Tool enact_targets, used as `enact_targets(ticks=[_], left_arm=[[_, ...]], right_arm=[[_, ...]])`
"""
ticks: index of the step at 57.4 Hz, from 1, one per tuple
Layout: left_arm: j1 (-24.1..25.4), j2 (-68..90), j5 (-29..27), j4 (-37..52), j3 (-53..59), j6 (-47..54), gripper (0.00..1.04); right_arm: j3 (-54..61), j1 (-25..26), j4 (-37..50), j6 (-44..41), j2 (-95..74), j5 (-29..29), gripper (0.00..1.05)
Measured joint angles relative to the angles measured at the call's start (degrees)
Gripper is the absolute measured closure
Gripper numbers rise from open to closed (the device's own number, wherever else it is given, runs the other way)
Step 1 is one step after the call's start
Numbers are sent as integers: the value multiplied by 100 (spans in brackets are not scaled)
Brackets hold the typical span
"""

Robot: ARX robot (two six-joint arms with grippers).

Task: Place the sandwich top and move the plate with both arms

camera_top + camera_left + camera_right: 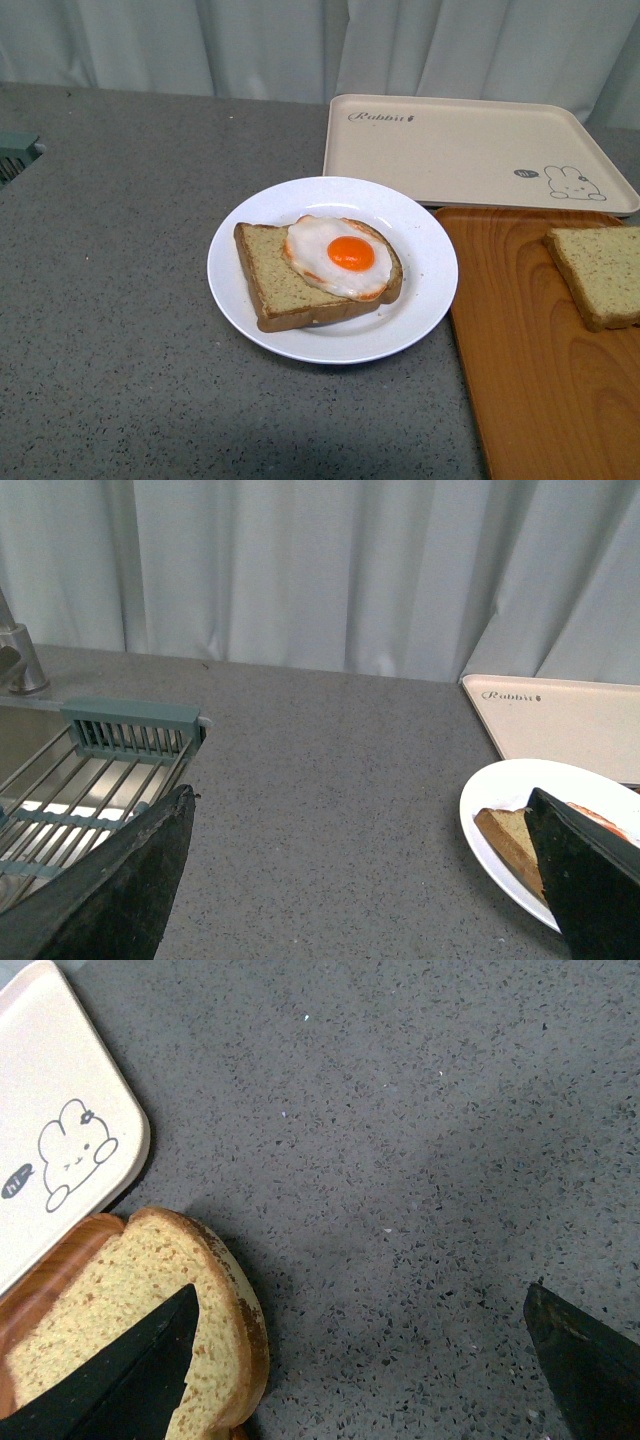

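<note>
Front view: plate (pixel 430 250) holds bread (pixel 275 288), egg (pixel 340 257); wooden tray (pixel 530 380) holds sandwich top (pixel 600 272).

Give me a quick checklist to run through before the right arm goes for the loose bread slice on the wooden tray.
1. Right gripper open and empty: ok.
2. Sandwich top lying free on the wooden tray, nothing on it: ok.
3. Right gripper centred over the sandwich top: not ok; its gap is mostly over bare counter.
4. Fried egg seated on the bottom slice on the plate: ok.
5. Left gripper open: ok.
</note>
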State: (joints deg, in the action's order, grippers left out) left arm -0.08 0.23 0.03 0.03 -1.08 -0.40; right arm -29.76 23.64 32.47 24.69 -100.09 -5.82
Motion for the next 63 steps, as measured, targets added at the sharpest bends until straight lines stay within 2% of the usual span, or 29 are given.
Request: enact_targets(ticks=[12, 31, 63], left_arm=[[0, 0, 0, 0, 0, 0, 6], [0, 0, 0, 0, 0, 0, 6], [0, 0, 0, 0, 0, 0, 6]], right_arm=[[-177, -37, 195, -22, -382, 55, 9], [-243, -66, 636, 323, -765, -358, 9], [-341, -271, 809, 918, -1152, -481, 9]])
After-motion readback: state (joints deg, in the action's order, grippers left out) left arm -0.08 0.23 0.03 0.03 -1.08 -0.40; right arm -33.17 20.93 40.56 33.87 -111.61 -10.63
